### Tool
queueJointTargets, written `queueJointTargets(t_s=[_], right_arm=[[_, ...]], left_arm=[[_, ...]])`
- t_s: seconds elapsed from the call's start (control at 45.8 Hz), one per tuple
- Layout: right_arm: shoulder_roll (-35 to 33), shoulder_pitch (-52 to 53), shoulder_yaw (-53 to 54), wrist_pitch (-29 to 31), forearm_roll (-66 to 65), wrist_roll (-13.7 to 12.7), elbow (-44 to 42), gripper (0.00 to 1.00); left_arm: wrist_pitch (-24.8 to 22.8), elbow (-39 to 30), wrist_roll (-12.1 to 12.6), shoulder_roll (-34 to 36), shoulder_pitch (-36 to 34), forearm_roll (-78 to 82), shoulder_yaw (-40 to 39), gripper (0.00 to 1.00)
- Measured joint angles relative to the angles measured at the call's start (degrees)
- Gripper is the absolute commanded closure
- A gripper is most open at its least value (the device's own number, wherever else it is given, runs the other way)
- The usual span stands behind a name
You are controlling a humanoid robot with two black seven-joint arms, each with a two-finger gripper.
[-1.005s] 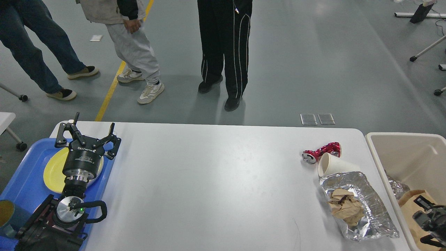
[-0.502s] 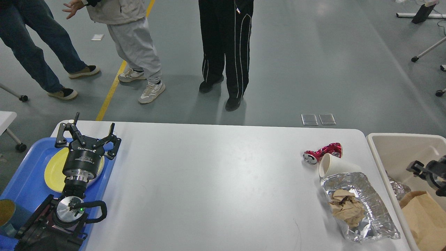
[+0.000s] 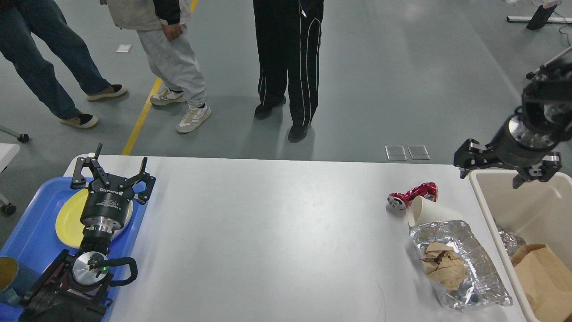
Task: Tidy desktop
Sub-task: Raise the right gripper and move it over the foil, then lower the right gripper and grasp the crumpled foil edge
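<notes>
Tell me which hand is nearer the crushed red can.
Right. The right hand hovers open beyond the crushed red can, above the bin's rim; the left hand sits across the desktop, over the blue tray.

Both end effectors (left, right) agape

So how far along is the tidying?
Done: brown paper and foil already lie in the bin. In hand: nothing; the right gripper is open above the bin. Left: crushed can, paper cup and foil tray with crumpled paper on the desktop.
</notes>
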Motion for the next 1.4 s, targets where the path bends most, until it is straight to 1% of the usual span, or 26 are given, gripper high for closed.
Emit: queueJointTargets(t_s=[0.022,0.044,0.131,0.349,0.437,0.611,0.786,1.005,1.157,1.332,1.398], right_arm=[[0.64,1.80,-0.01,1.37,0.06,0.01,1.10,0.00],[2.10,6.73,-0.01,4.71,0.24,0.01,4.41,0.00],[2.51,12.00,0.29,6.97,0.82,-0.03,9.19,0.00],[1.36,25.77,0.59,7.89,4.04,0.05,25.75,0.00],[-0.33,28.38,0.63,7.65,4.15,0.13,28.44,0.00],[-1.86,29.16,-0.54,6.50,3.93,0.17,29.32,0.00],[-2.04,28.26,-1.16,4.79,3.88,0.18,29.38,0.00],[-1.45,20.98,-0.90,-1.02,3.72,0.20,29.31,0.00],[-0.44,13.98,-0.63,-6.93,3.57,0.19,28.91,0.00],[-0.33,4.19,-0.77,-17.29,3.45,0.19,27.22,0.00],[-0.30,0.79,-0.63,-19.44,3.50,0.18,26.97,0.00]], left_arm=[[0.00,0.00,0.00,0.00,0.00,0.01,0.00,0.03],[0.00,0.00,0.00,0.00,0.04,0.00,0.00,0.03],[0.00,0.00,0.00,0.02,0.10,-0.01,-0.01,0.03],[0.00,0.00,-0.06,0.01,0.10,0.00,0.00,0.03],[0.00,0.00,-0.06,0.01,0.10,0.00,0.00,0.03],[0.00,0.00,-0.06,0.01,0.10,0.00,0.00,0.03],[0.00,0.00,-0.01,0.01,0.09,0.00,0.00,0.03],[0.00,0.00,0.00,-0.08,0.07,0.01,0.00,0.03],[0.00,0.00,0.00,-0.09,0.07,-0.01,0.00,0.03],[0.00,0.00,0.00,-0.09,0.07,0.01,0.00,0.03],[0.00,0.00,0.00,-0.08,0.07,0.01,0.00,0.03]])
